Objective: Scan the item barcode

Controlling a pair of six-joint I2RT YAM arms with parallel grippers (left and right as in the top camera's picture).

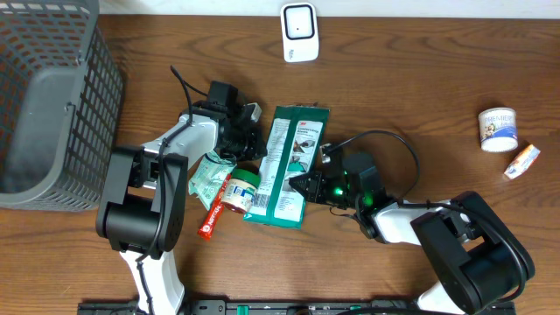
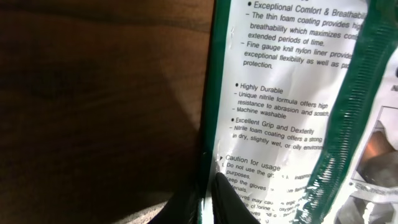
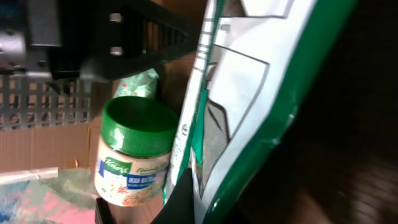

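Step in hand: we judge this to be the pick-up; the glove packet [image 1: 287, 164] lies at mid-table, taken from both sides and not yet shown to the scanner [image 1: 299, 33].
Left gripper [image 1: 248, 140]: at the packet's 10 o'clock edge, jaws drawn close and pinching that edge.
Right gripper [image 1: 304, 184]: at the 4 o'clock edge, jaws pressed together on the packet's rim.
Next move: we would lift the packet and carry it toward 12 o'clock, turning the barcode to the scanner's face; we see the barcode on the packet's upward face, so a flip may be needed.
Overhead only: the scanner, both arms.
Left wrist only: the printed text.
Right wrist and overhead: the green-lidded jar [image 3: 134, 155] just beside the packet, the basket at 9 o'clock.
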